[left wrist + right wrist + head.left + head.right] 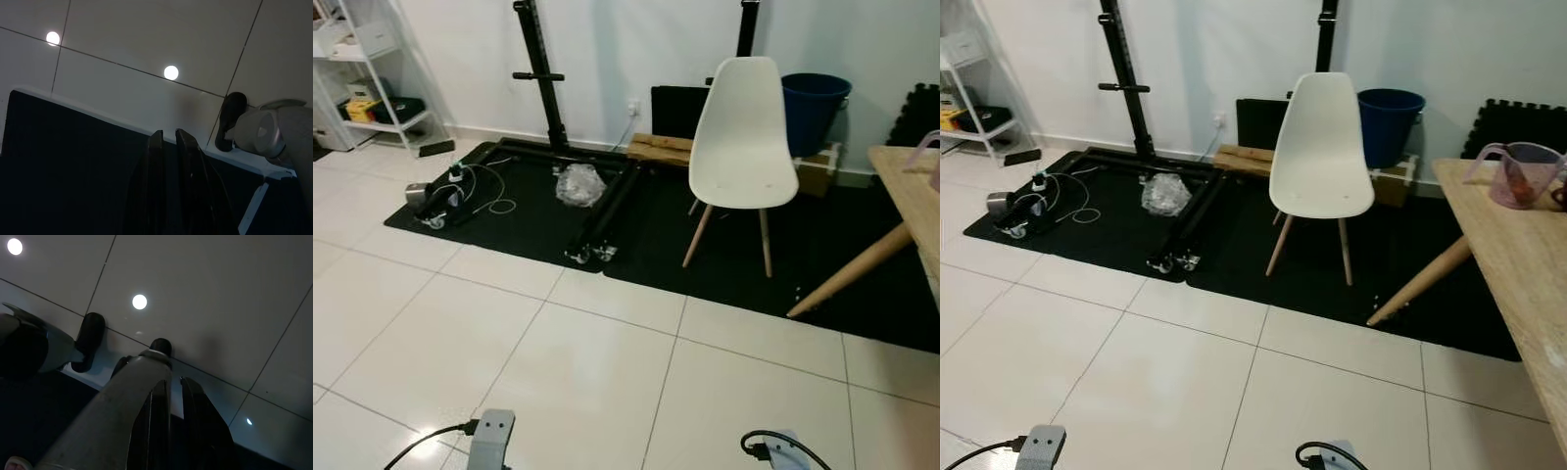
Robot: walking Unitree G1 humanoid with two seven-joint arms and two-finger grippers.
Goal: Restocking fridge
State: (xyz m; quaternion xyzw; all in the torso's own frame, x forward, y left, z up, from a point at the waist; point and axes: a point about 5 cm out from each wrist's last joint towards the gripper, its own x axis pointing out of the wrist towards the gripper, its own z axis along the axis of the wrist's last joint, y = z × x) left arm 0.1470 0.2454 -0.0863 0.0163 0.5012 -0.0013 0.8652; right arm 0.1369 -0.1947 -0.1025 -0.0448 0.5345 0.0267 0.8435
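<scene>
Both arms hang at my sides over a pale tiled floor (pixel 587 382). The grey wrist of the left arm (pixel 491 438) and that of the right arm (pixel 771 449) peek in at the bottom of the head views, each with a black cable. In the left wrist view, the left gripper (pixel 169 134) points down at the tiles, its two black fingers (pixel 156 147) close together and holding nothing. The right gripper (pixel 174 383) hangs the same way, shut and empty, beside my grey leg (pixel 117 411).
A white chair (pixel 742 137) stands ahead on a black mat (pixel 656 230). Left of it are a black rack frame (pixel 540 78), a plastic bag (pixel 579 184) and cables (pixel 460 191). A wooden table (pixel 1518 255) with a purple jug (pixel 1520 172) is at right, a blue bin (pixel 814 110) behind, white shelves (pixel 367 73) far left.
</scene>
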